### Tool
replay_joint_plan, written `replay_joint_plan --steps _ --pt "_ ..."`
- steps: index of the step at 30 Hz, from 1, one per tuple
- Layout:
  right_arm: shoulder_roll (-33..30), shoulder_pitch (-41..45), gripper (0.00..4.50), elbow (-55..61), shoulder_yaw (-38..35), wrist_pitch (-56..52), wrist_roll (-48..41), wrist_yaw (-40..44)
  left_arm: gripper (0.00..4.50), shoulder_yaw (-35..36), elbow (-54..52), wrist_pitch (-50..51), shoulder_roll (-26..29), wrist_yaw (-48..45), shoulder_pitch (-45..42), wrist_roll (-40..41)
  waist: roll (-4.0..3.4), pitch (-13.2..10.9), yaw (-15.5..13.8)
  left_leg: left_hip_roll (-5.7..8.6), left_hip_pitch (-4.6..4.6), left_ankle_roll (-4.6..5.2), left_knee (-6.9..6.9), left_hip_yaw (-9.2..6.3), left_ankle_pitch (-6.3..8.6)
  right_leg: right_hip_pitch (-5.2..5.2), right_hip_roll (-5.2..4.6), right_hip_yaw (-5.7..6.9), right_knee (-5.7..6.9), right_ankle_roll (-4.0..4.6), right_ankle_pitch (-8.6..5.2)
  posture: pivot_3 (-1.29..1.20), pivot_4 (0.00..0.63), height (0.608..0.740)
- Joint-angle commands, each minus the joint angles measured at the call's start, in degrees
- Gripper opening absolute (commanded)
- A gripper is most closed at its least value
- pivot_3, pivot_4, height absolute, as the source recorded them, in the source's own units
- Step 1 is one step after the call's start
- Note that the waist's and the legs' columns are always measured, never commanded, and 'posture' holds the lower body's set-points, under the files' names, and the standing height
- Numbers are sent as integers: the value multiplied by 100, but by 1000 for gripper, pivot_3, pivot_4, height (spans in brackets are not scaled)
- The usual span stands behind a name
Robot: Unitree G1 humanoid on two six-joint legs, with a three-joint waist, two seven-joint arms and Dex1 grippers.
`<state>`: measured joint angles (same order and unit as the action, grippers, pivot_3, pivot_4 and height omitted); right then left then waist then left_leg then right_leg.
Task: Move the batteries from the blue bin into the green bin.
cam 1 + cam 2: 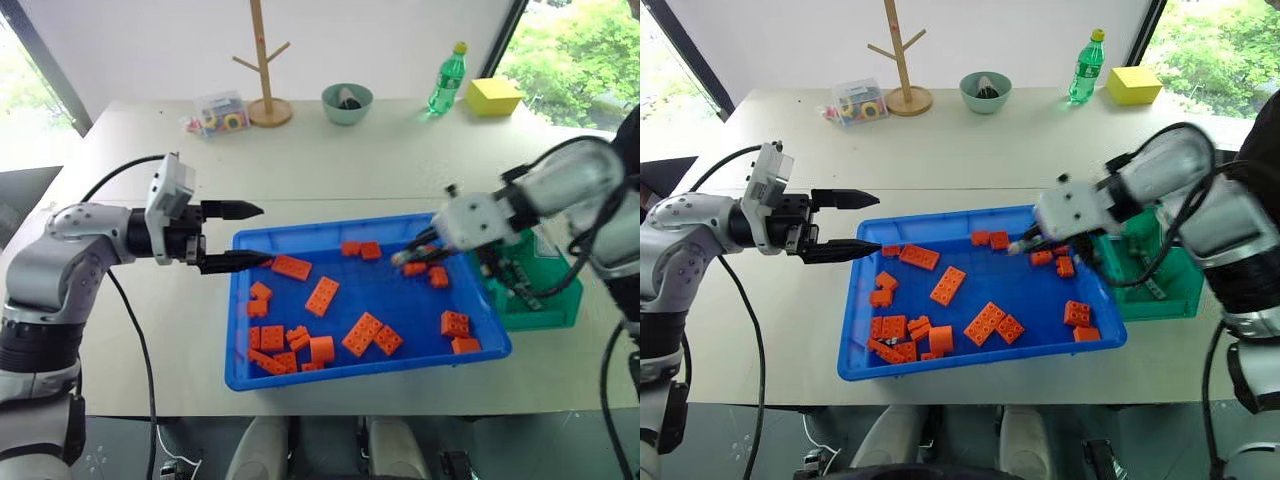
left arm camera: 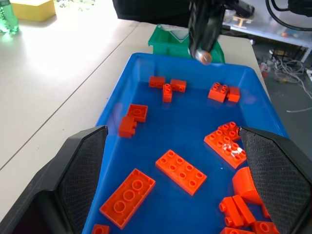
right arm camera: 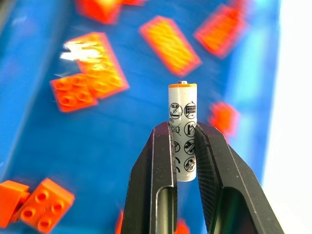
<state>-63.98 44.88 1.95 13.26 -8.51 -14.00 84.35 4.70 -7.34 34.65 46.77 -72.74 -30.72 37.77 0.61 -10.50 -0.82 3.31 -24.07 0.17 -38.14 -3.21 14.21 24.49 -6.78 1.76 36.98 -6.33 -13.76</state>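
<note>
White plastic-wrapped battery (image 3: 182, 132), slim cylinder with an orange band at the top and black warning icons down its side, sits upright between my right gripper (image 3: 184, 146) fingers, which are clamped tight on its lower half. In the left eye view that gripper (image 1: 412, 255) is right of centre, over the upper right part of the large shallow bright-blue plastic tray (image 1: 240, 310), close to its right rim. The small deep green plastic bin (image 1: 560, 305) sits just beside that rim, at the right edge of the frame.

My left gripper (image 1: 240, 236) is at left centre, level, fingers spread wide with nothing between them, the lower tip over the tray's upper left corner.

The tray floor holds scattered orange toy bricks (image 1: 322, 296), thickest in the lower left; bare blue floor in the middle. I can't make out other batteries among them.

The pale tabletop (image 1: 360, 160) is open above the tray; a wooden peg stand (image 1: 266, 70), a pale-green bowl (image 1: 347, 103), a green bottle (image 1: 447, 78) and a yellow block (image 1: 493, 96) line the top.
</note>
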Motion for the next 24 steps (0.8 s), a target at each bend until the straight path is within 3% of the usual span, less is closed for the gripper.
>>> replay_joint_plan --steps 1,5,12,13,14,17,21,24 --pt "-604 -631 220 -312 -772 358 336 -281 4500 41 -171 -3 60 -126 -62 112 0 0 -14 0 -4 0 0 0 0 0 -1 2 -1 0 0 0 150 703" --pt "-960 -1336 220 -917 -1252 683 656 -672 4500 -23 -124 -39 32 -183 -105 71 -2 -1 30 2 -6 1 -1 9 0 3 -3 -1 -2 0 0 0 150 703" --pt "-980 -2077 220 -1471 -1575 1009 1045 -1269 4500 -108 -20 -102 -15 -218 -217 20 -13 -7 160 -7 -3 1 1 11 0 6 -1 -3 5 1 0 0 150 703" --pt "-915 -2123 1091 -1463 -1619 930 1023 -1373 4500 -107 -21 -104 -13 -220 -217 21 -13 -7 164 -7 -3 1 0 13 0 6 0 -5 6 1 0 0 150 703" --pt "-862 -2150 1329 -1448 -1659 873 1011 -1471 4500 -101 -30 -105 -7 -222 -209 25 -13 -7 167 -6 -3 1 0 13 0 6 1 -5 5 1 0 0 150 703" --pt "-776 -2194 2764 -1458 -1769 842 1072 -1775 4500 -72 -65 -111 18 -228 -164 34 -14 -7 157 -7 -2 1 0 12 -1 6 1 -4 8 1 0 0 150 703" --pt "-753 -2341 2764 -1329 -2123 494 723 -1803 4500 -32 -114 -101 53 -225 -98 52 -15 -7 135 -4 -2 1 -1 12 -1 5 2 -4 7 1 0 0 150 703" --pt "-646 -2716 2764 -855 -3231 -841 -463 -1499 4500 31 -169 -103 119 -217 20 56 -15 -8 113 -4 -5 2 -2 10 -1 3 0 -3 5 0 0 0 150 703"
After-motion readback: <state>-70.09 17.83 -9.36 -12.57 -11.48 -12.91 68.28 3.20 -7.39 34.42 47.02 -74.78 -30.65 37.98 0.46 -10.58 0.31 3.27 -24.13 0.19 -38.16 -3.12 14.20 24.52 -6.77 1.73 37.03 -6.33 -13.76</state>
